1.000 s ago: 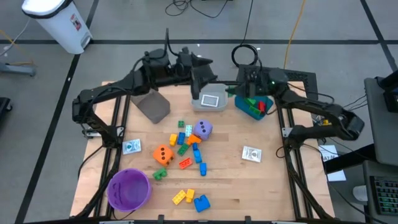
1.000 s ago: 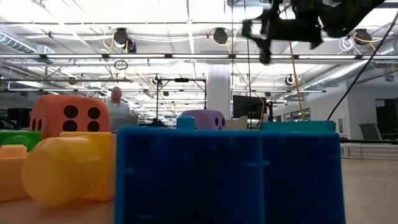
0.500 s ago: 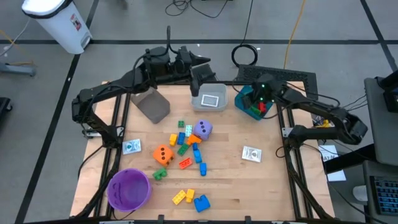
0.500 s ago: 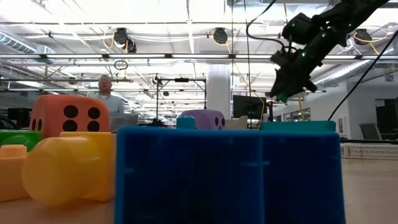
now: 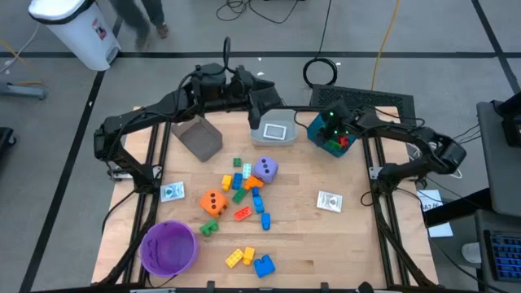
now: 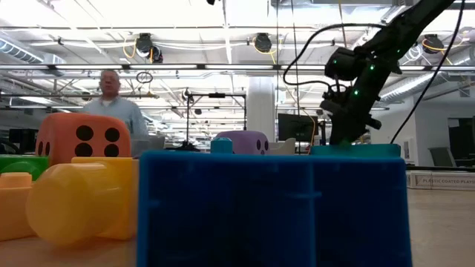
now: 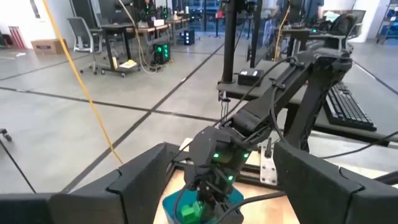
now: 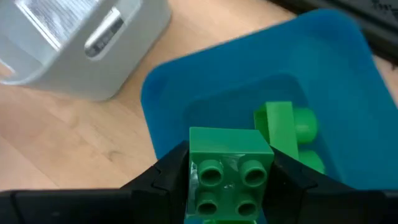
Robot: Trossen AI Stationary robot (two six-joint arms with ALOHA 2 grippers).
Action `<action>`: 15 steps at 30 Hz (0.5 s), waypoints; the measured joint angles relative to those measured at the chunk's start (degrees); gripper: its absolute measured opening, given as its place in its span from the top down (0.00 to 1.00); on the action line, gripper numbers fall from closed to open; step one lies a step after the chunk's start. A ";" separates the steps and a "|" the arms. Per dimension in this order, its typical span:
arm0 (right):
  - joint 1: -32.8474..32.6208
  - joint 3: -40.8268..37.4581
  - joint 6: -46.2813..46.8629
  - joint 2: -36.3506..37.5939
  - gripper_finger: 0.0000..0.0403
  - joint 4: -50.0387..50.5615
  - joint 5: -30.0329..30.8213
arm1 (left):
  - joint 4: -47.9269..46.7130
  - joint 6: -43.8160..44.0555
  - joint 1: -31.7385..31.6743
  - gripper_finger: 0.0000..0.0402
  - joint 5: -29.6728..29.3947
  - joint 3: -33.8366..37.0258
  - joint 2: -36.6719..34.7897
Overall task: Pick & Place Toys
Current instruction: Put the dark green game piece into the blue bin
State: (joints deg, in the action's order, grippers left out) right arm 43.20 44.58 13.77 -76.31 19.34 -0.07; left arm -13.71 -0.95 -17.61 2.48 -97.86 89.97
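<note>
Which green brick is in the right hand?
The four-stud green brick, clamped between the right hand fingers above the teal bin. The other green brick lies loose inside the bin; the rest sit mid-table.

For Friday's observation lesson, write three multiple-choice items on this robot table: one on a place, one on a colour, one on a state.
1. Where is the right gripper?
A. over the teal bin
B. over the purple bowl
C. beside the orange die

2. What colour is the brick between the right gripper's fingers?
A. red
B. green
C. yellow

3. How does the left gripper stand?
A. shut on a card
B. shut on a die
C. open, holding nothing

Answers:
1. A, the high view shows it above the bin.
2. B, the right wrist view shows a green studded brick.
3. C, the left wrist view shows its fingers spread apart.
</note>
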 joint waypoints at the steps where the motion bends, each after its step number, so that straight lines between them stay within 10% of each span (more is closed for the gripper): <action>1: 0.00 0.00 -0.04 -0.53 0.65 -0.38 -0.01 | -0.46 0.03 0.00 0.26 0.00 0.00 0.00; 15: 0.00 0.00 -2.52 -0.90 0.49 -1.34 0.06 | -4.62 0.16 0.07 0.26 -0.01 0.02 0.00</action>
State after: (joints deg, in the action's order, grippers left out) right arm 43.20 44.58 11.25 -77.21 17.99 -0.01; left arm -18.33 -0.79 -17.54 2.47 -97.84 89.97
